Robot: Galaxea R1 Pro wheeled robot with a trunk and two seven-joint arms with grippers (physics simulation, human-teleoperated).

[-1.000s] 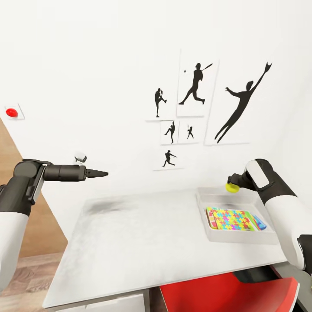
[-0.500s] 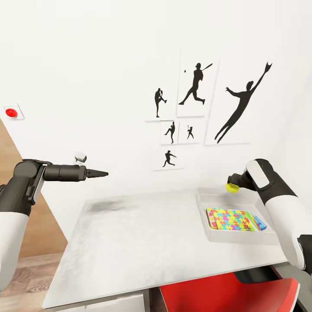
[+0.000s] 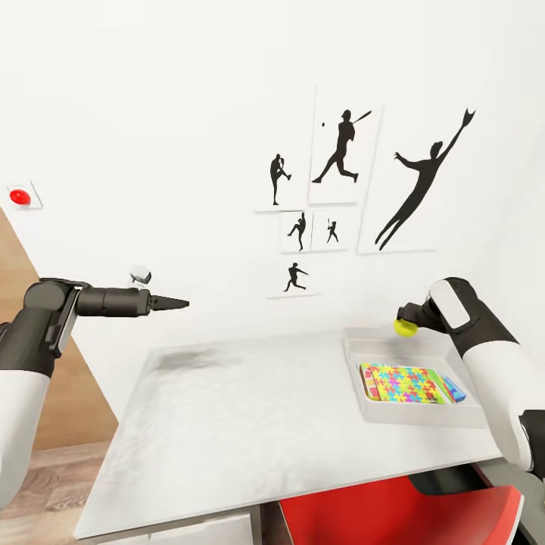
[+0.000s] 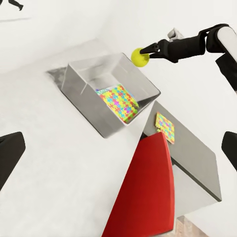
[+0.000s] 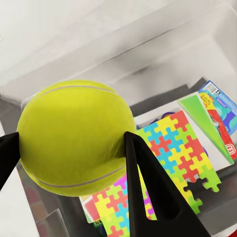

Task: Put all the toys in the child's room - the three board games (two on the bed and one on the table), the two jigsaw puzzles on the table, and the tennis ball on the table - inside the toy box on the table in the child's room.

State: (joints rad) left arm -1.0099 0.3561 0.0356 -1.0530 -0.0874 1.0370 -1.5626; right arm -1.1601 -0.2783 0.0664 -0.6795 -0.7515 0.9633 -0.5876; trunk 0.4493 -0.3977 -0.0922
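**Ball held over the bin's far edge, one puzzle left outside**

The right gripper [image 5: 74, 148] was closed on the tennis ball [image 5: 74, 136], its two dark fingers pinching the ball's sides. Directly below the ball lay the toy box [image 3: 356, 378], and the grip hung above its far rim rather than its middle. Under the fingers, inside the bin, a jigsaw puzzle [image 3: 401, 382] rested on top of stacked board games [image 5: 212, 118]. I judged the main risk to be a release from there: the ball could strike the sloped rim or bounce off the hard puzzle face and roll out across the table [image 3: 250, 424]. Lowering and moving inward toward the bin's centre first would cut that risk.

Farther off, the left gripper [image 3: 178, 304] hung over the table's other end, holding nothing, its black fingers spread wide apart in the left wrist view. Beyond the red chair [image 4: 148, 192], a second jigsaw puzzle [image 4: 165, 127] sat on the dark-grey lower section, outside the bin.
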